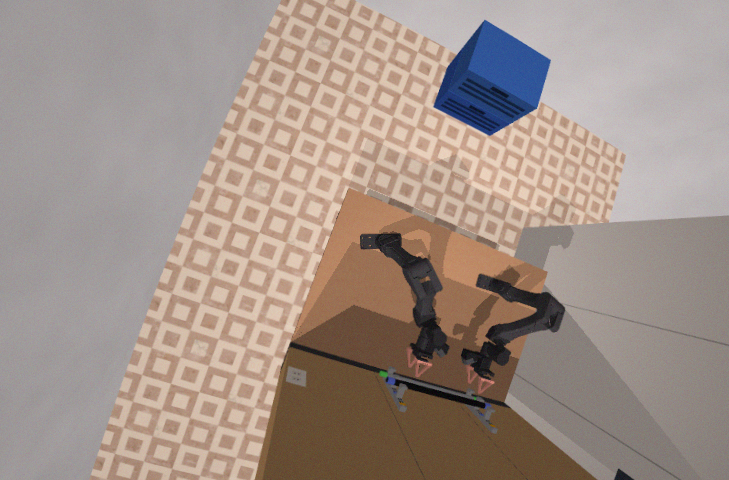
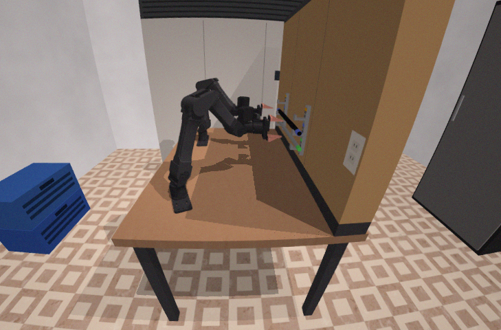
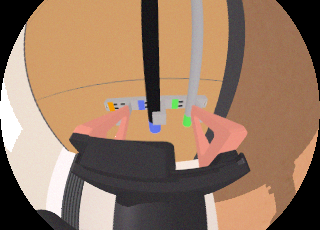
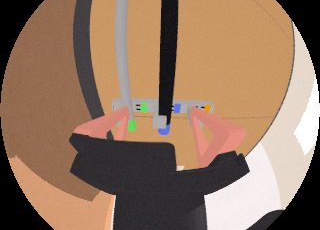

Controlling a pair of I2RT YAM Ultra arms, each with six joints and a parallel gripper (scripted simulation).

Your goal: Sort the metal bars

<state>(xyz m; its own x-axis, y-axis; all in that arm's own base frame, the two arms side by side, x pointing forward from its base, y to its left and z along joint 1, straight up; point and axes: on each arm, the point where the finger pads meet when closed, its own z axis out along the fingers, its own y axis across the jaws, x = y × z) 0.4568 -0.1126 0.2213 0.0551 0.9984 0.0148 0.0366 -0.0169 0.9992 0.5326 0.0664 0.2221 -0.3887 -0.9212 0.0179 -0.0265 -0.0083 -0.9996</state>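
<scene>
Left gripper (image 1: 477, 382) (image 2: 266, 112) (image 3: 160, 110) open, black bar (image 1: 438, 392) (image 2: 288, 122) (image 3: 151, 50) (image 4: 169, 50) with blue ends at blue-labeled rack arms, gray bar (image 1: 431, 386) (image 2: 291, 141) (image 3: 196, 40) (image 4: 122, 45) with green ends at green-labeled pair below, right gripper (image 1: 414, 366) (image 2: 275, 128) (image 4: 160, 110) open, apart from both bars.

arms: matte black, blocky joints | pincer (image 1: 419, 366) (image 2: 275, 128) (image 3: 160, 122) fingers: salmon-pink

Free room parts the left gripper (image 1: 475, 387) (image 2: 273, 113) (image 3: 160, 109) from the black bar (image 1: 438, 392) (image 2: 288, 121) (image 3: 151, 55) (image 4: 168, 55).
</scene>
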